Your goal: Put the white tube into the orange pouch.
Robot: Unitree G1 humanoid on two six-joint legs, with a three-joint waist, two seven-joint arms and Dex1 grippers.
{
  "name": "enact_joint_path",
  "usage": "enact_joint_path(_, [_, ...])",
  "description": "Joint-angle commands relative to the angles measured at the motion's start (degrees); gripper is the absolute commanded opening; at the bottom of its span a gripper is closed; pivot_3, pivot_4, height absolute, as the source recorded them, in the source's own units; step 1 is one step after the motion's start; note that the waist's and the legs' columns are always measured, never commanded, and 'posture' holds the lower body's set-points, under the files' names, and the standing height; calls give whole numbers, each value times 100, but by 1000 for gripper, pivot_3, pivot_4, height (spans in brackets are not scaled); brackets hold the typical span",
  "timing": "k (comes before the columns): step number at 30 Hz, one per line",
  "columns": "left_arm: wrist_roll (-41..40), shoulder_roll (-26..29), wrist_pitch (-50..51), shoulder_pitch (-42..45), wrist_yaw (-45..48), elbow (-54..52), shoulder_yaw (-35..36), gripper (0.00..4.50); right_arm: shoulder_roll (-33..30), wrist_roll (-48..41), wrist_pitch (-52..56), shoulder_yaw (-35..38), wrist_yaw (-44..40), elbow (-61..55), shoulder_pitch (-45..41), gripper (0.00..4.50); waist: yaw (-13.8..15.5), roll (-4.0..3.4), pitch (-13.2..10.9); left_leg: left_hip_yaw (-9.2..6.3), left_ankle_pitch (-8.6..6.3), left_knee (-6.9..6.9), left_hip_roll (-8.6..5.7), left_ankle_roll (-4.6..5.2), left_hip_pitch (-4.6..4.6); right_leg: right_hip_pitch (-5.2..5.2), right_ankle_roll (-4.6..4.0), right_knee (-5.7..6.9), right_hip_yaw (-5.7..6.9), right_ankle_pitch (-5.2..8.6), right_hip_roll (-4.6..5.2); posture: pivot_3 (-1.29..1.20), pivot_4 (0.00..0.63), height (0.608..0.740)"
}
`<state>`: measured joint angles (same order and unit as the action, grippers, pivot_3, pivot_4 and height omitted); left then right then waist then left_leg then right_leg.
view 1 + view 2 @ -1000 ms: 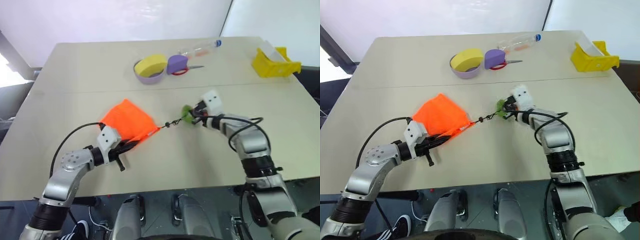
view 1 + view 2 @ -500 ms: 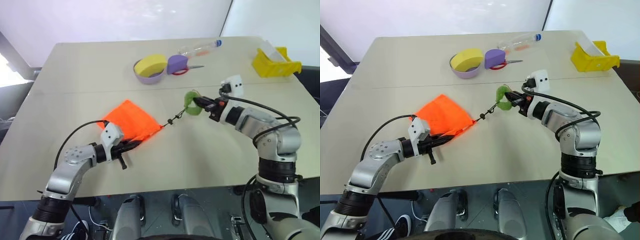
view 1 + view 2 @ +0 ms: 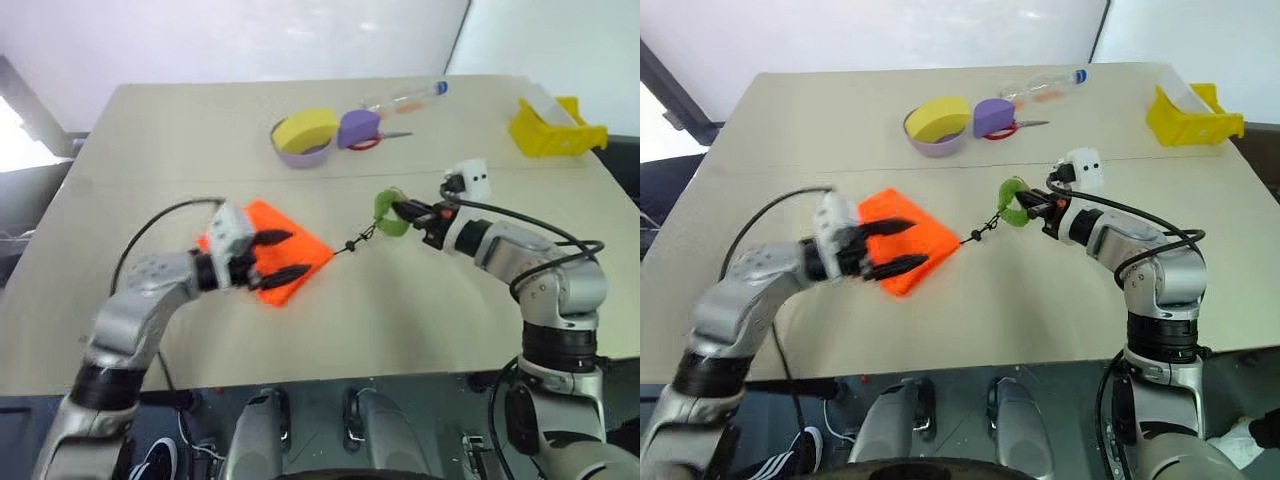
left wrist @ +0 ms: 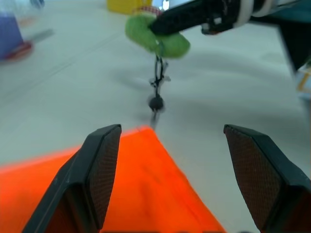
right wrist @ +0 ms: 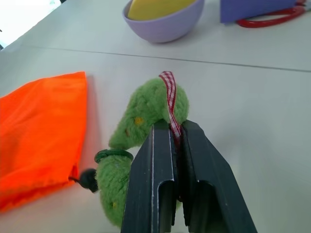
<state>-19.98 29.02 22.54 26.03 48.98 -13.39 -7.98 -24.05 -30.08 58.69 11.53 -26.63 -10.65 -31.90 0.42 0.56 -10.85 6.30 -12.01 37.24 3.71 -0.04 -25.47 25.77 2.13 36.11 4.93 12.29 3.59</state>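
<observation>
The orange pouch point(image 3: 288, 258) lies flat on the beige surface point(image 3: 180, 130) left of centre in the left eye view, one corner pointing right toward a black cord point(image 3: 358, 240) that runs up and right to a green round charm point(image 3: 388, 212). The left gripper point(image 3: 284, 254) hovers over the pouch with its jaws spread wide, gripping nothing; in the left wrist view both black fingers point(image 4: 99, 172) stand well apart above the orange fabric. The right gripper point(image 3: 408, 212) sits right of centre, its jaws closed on the charm's red-and-white checked ribbon loop point(image 5: 170, 97), lifting the charm off the surface. The white tube cannot be made out in any view; whether it is inside the pouch cannot be told. No writing or brand can be read on any item. In the upper middle of the frame stand a lilac bowl point(image 3: 298, 155) holding a yellow sponge point(image 3: 304, 130), a purple block point(image 3: 358, 128) over red-handled scissors point(image 3: 372, 142), and a clear plastic bottle point(image 3: 405, 98) with a blue cap. A yellow bin point(image 3: 555, 128) sits near the upper right edge. The surface's near edge, below both arms, is bare, as is the broad left portion.
</observation>
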Motion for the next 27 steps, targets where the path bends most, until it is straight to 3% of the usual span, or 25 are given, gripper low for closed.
enact_joint_path(1, [734, -631, -659, 123, -571, 283, -579, 3570, 40, -64, 56, 57, 217, -91, -243, 0, 7, -6, 4, 2, 0, 0, -1, 0, 7, -6, -5, -2, -3, -4, 2, 0, 150, 740])
enact_joint_path(4, [1022, -1160, -795, 140, -1025, 514, -743, 3570, 93, -116, 130, 44, 325, -153, -334, 0, -7, -4, 3, 4, 1, 0, 0, 2, 4, -1, 13, -3, -11, -9, -3, 0, 150, 740])
enact_joint_path(12, [2023, -1664, -857, -228, -2104, 574, -1091, 3570, 230, -115, 103, -3, 577, -168, -520, 0, -3, -5, 3, -13, 1, -7, 9, 3, 3, 9, 19, 7, -11, -11, -31, 0, 150, 740])
enact_joint_path(17, [2552, -1791, -786, -261, -2537, 708, -1250, 3570, 206, -104, 60, -32, 551, -100, -583, 0, 7, -5, 3, -13, 1, 2, 7, 3, 3, 5, 21, 6, -11, -7, -22, 0, 150, 740])
enact_joint_path(27, [2696, -2022, -770, -261, -2601, 821, -1273, 3570, 178, -91, 47, -122, 517, -111, -554, 0, 15, -5, 3, -11, 1, 1, 5, 3, 1, 5, 14, 5, -11, -14, -19, 0, 150, 740])
